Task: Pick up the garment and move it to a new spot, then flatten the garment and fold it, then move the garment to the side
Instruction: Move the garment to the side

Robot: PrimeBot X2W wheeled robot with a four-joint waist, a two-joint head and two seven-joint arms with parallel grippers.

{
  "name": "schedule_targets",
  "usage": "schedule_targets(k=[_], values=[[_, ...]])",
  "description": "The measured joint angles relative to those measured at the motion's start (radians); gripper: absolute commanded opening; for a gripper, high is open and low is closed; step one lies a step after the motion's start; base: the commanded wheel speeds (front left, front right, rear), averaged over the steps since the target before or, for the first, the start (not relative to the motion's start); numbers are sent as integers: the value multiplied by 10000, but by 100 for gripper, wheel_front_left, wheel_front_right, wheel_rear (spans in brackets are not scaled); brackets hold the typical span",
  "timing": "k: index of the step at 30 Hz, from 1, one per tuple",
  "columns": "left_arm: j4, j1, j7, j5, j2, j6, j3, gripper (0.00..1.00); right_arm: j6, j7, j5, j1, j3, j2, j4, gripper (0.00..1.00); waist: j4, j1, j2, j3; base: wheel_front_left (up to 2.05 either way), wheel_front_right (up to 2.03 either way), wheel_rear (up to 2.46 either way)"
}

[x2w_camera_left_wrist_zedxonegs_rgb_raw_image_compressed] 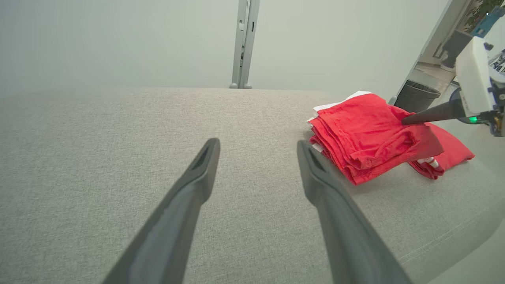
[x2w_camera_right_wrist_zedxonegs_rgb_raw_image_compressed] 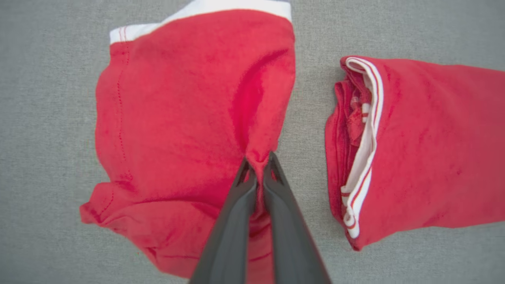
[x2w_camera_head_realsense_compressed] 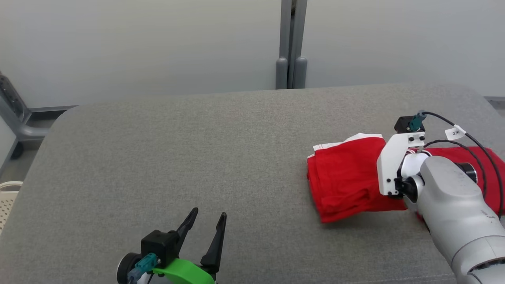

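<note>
A folded red garment [x2w_camera_head_realsense_compressed: 343, 179] with a white hem lies on the right part of the grey padded table [x2w_camera_head_realsense_compressed: 197, 150]. My right gripper [x2w_camera_right_wrist_zedxonegs_rgb_raw_image_compressed: 258, 163] points down over it and is shut on a pinched ridge of the red garment [x2w_camera_right_wrist_zedxonegs_rgb_raw_image_compressed: 177, 110] near its right edge, which is lifted a little. From the left wrist view the garment [x2w_camera_left_wrist_zedxonegs_rgb_raw_image_compressed: 363, 134] is a layered stack with the right gripper's dark finger [x2w_camera_left_wrist_zedxonegs_rgb_raw_image_compressed: 426, 115] on top. My left gripper [x2w_camera_head_realsense_compressed: 208, 215] rests open and empty at the front left, well clear of the cloth; its tips [x2w_camera_left_wrist_zedxonegs_rgb_raw_image_compressed: 258, 145] point across bare table.
A second folded red piece [x2w_camera_right_wrist_zedxonegs_rgb_raw_image_compressed: 430, 146] with a white striped collar lies just right of the held one, a strip of table between them. The table's right edge is close [x2w_camera_left_wrist_zedxonegs_rgb_raw_image_compressed: 473, 221]. A dark bin [x2w_camera_left_wrist_zedxonegs_rgb_raw_image_compressed: 416, 96] stands beyond it, a white basket [x2w_camera_head_realsense_compressed: 8, 197] at the left.
</note>
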Motion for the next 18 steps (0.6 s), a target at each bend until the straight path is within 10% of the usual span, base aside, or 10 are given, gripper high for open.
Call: schedule_targets(k=[18], values=[[314,-366,-153,-2,-173,-171,-44,100,0,228,360,-300,746,-696,-959,0,-1189,0,0,498,0,0,0]])
